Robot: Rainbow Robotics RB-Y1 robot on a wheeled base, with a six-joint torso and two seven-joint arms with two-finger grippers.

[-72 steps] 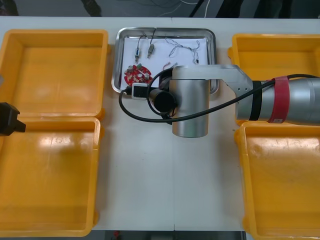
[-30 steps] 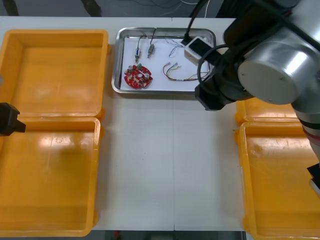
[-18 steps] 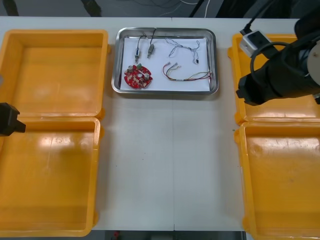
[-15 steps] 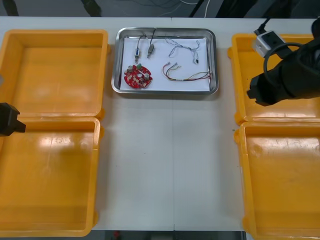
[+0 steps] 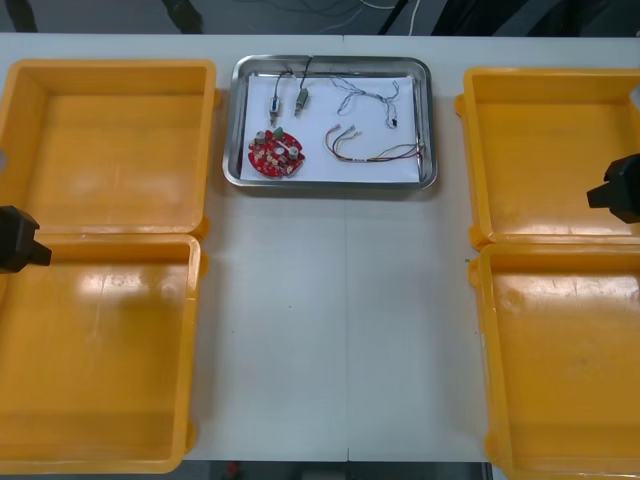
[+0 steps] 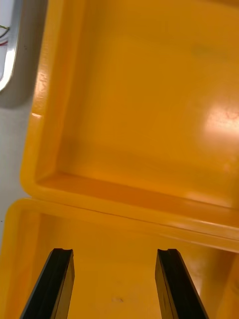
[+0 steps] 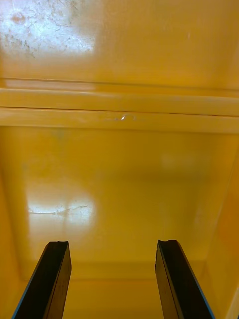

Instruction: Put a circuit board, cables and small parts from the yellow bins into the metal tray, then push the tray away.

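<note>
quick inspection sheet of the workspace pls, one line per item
surface: light table, bare between the bins
job's things: metal tray near the far edge holds a circuit board and two small metal parts; four yellow bins look empty
clutter: nothing seen
grippers: left gripper over the left bins, fingers open, holding nothing; right gripper over the right bins, likewise
cables: red and yellow cable and thin pale cable, both in the tray
surroundings: dark floor beyond the far edge
</note>
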